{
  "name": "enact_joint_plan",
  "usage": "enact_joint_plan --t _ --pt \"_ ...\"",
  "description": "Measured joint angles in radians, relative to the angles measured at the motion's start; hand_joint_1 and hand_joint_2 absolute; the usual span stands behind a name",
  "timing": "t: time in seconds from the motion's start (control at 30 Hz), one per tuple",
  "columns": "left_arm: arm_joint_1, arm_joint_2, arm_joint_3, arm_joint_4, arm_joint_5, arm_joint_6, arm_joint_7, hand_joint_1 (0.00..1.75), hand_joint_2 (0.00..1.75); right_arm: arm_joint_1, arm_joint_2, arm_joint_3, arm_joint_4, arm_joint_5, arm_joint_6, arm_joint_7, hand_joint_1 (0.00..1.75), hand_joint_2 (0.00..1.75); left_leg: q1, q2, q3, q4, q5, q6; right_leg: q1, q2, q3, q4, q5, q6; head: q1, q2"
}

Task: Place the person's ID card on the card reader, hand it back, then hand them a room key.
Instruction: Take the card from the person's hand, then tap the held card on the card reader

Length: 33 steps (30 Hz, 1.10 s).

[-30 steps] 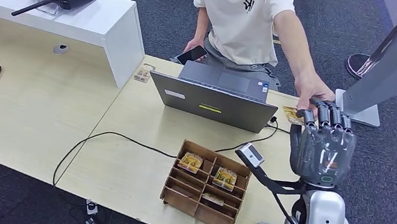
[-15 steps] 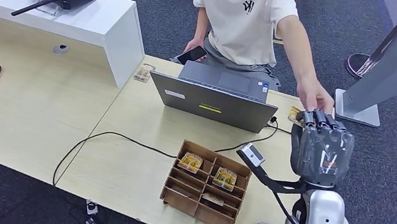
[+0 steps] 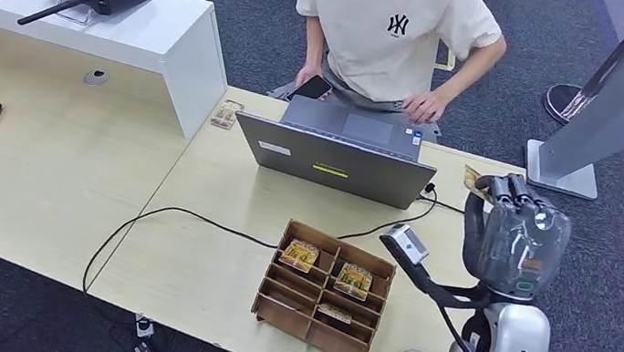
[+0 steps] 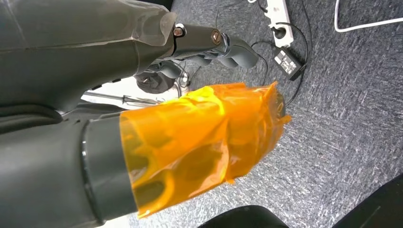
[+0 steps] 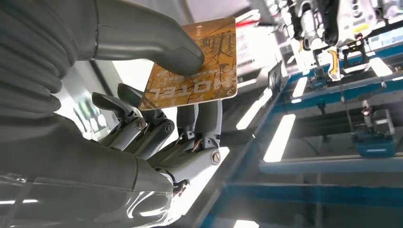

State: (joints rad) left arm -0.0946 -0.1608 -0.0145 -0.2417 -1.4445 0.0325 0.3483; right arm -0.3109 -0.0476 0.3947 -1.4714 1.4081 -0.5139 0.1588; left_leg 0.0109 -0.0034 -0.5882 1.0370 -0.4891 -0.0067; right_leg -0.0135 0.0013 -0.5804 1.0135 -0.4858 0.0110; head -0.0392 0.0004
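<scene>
While the right hand point(image 3: 516, 237) is raised beside the laptop point(image 3: 336, 154), its thumb and fingers pinch an orange hotel card point(image 5: 197, 66).
The wooden tray point(image 3: 321, 292) holds cards in perhaps three compartments; the left hand's point(image 4: 95, 123) fingers are open.

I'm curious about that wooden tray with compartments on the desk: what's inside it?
The wooden tray holds patterned orange cards: card one, card two, and a third lying lower. Contents of the nearest compartments are hidden by their walls.
</scene>
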Motion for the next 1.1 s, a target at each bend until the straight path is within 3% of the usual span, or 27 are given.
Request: enact_joint_plan --t 0.3,0.6,0.83,1.1 --pt "0.018 -0.007 0.020 -0.001 0.019 0.036 0.003 0.00 0.00 0.122 0.078 -0.081 -0.176 -0.317 -0.047 -0.102 1.75 1.75 0.000 0.000 0.000 0.000 0.000 0.000 0.000 0.000 0.000 0.000 0.000 0.000 0.000 0.000" --pt "0.051 -0.012 0.077 -0.001 0.068 0.096 0.006 0.00 0.00 0.306 0.130 -0.158 -0.392 -0.961 0.036 -0.244 1.75 1.75 0.000 0.000 0.000 0.000 -0.001 0.000 0.000 0.000 0.000 -0.001 0.000 0.000 0.000 0.000" --pt "0.067 -0.015 0.138 -0.001 0.105 0.135 -0.001 0.00 0.00 0.474 0.122 -0.204 -0.480 -1.283 0.137 -0.272 1.75 1.75 0.000 0.000 0.000 0.000 -0.001 0.000 0.000 0.000 0.000 -0.001 -0.001 0.000 0.000 0.000" --pt "0.087 -0.015 0.199 0.002 0.142 0.184 -0.028 0.00 0.00 0.680 0.048 -0.220 -0.496 -1.403 0.196 -0.230 1.75 1.75 0.000 0.000 -0.001 0.000 -0.003 0.001 0.000 0.000 0.000 -0.001 -0.002 0.000 0.000 0.000"
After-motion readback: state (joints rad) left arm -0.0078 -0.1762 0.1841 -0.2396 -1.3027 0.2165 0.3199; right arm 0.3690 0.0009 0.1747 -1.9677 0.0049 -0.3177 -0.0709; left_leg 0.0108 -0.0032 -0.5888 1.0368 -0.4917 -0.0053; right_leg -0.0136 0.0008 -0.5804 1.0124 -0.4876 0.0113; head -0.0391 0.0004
